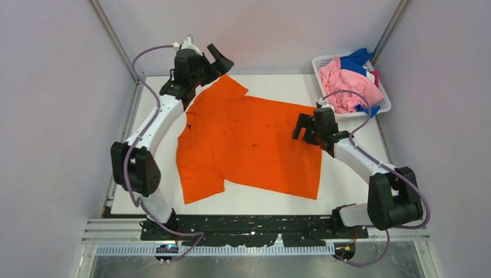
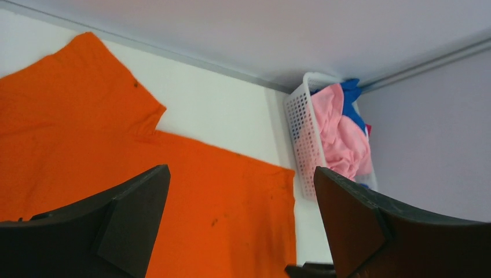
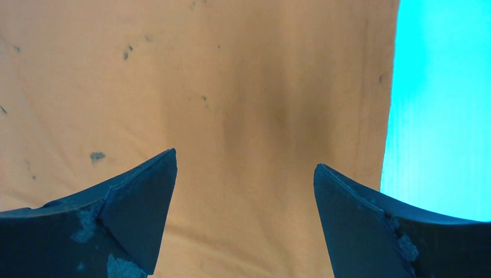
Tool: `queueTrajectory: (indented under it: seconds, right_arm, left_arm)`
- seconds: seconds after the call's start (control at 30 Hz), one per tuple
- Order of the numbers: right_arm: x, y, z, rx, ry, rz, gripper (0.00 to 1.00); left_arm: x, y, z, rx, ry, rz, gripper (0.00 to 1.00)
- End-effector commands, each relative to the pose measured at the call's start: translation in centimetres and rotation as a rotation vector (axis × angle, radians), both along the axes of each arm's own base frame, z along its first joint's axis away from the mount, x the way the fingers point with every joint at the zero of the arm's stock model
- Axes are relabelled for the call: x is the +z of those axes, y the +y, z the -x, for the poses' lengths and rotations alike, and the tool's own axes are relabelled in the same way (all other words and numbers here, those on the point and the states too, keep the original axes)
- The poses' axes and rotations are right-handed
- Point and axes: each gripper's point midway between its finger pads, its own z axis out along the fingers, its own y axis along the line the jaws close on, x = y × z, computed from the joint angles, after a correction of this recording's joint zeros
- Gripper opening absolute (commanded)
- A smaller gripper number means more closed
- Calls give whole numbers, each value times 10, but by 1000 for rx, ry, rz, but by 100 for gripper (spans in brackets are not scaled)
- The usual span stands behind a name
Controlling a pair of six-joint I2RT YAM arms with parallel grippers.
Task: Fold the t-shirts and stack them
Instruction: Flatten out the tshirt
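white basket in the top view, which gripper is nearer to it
Right. The right gripper hangs open over the orange shirt, just beside the basket; the left gripper is by the far sleeve, across the shirt.

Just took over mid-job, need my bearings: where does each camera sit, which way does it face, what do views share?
Top external: above and behind the bases, looking down on the flat bright orange cloth t-shirt and the white plastic mesh basket; both arms show.
Left wrist: at the far-left corner, facing across the shirt toward the basket; open left fingers show.
Right wrist: looking down at the shirt and its edge; open right fingers show.
Shared: all see the orange shirt; top and left wrist see the basket.
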Motion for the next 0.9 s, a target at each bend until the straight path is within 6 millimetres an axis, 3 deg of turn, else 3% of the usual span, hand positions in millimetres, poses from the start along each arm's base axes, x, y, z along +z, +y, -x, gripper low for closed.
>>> queueTrajectory:
  seconds: [0.0,0.13,0.17,0.2,0.23,0.27,0.3,0.4,0.43,0.47,0.57,0.67,0.87]
  right_arm:
    - [33,-3,-28,-19,-67,12,95]
    - [34,4,-50,-4,-54,13,95]
    - [25,3,-55,-4,-26,20,95]
    - [31,6,-64,5,-33,14,96]
    - [19,5,-69,5,2,18,95]
    - [24,8,-77,11,-3,8,95]
    - [13,6,-82,5,22,10,95]
    - [11,7,-101,-4,38,-6,95]
    - [0,5,-104,-12,64,-4,95]
    - [3,11,-109,6,67,-32,96]
    - [-13,17,-121,6,116,-64,96]
    - [-35,20,-127,5,179,-83,95]
    - [-49,30,-151,16,230,-112,95]
  left_arm:
    - [-99,20,53,-46,232,-171,100]
    - [-153,30,77,-85,389,-173,100]
    - [-164,31,80,-89,430,-163,100]
    - [-175,31,82,-92,466,-156,100]
    - [-183,32,82,-89,487,-150,100]
    - [-192,33,81,-82,506,-147,100]
    - [-197,33,80,-78,521,-143,100]
    - [-213,38,73,-49,558,-131,100]
    - [-217,40,71,-37,570,-125,100]
    - [-222,43,69,-23,592,-115,100]
    - [-237,53,68,23,643,-99,100]
    - [-250,64,72,67,684,-98,100]
    - [-262,84,84,146,727,-91,100]
